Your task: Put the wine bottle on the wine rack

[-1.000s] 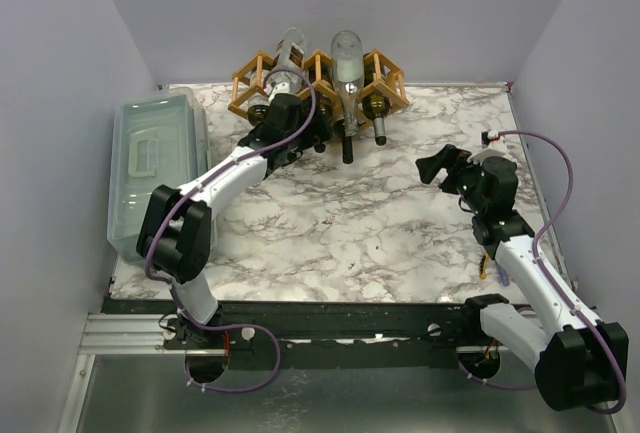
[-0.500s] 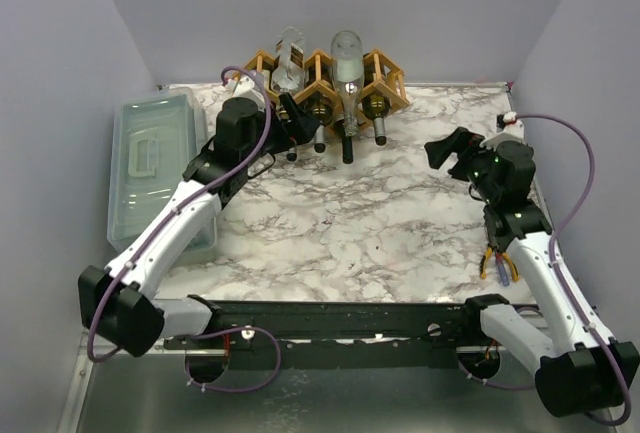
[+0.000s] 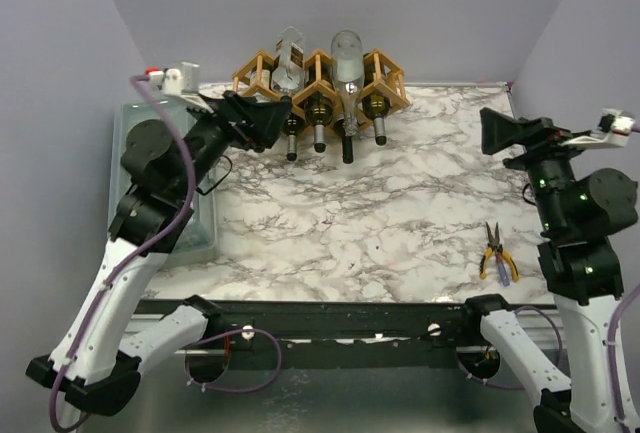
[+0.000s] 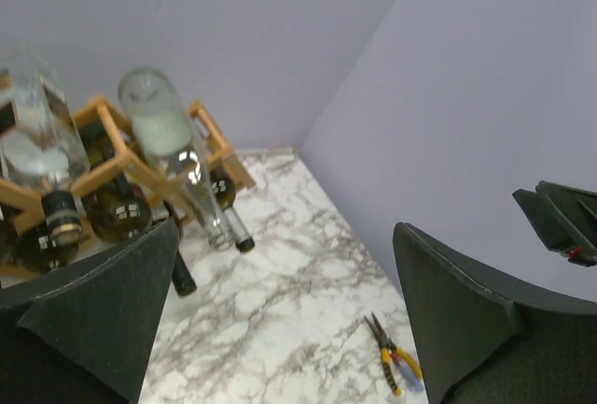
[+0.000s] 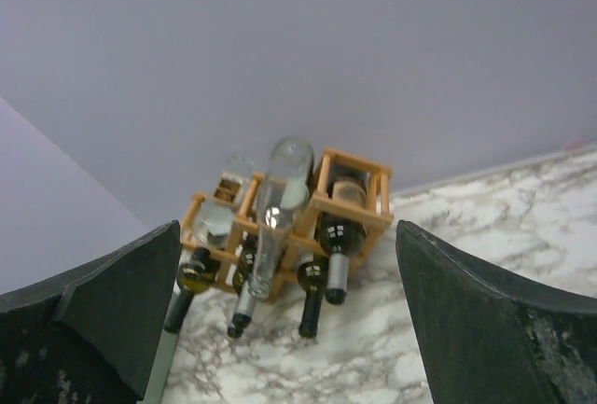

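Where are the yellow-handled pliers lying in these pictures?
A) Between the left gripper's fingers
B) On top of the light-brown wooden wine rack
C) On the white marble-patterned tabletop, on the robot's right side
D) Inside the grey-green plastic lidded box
C: the yellow-handled pliers lie flat on the white marble-patterned tabletop, on the robot's right side near the front edge, well away from the rack and the box, with no fingers near them.

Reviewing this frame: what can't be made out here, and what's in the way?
- Lidded box, top view: mostly covered by the left arm.
- Wine rack, left wrist view: left end cut off by the frame edge, lower left behind a jaw of the left gripper.
- Labels on the bottles, right wrist view: blurred, too small to read.
- Pliers: outside the right wrist view.
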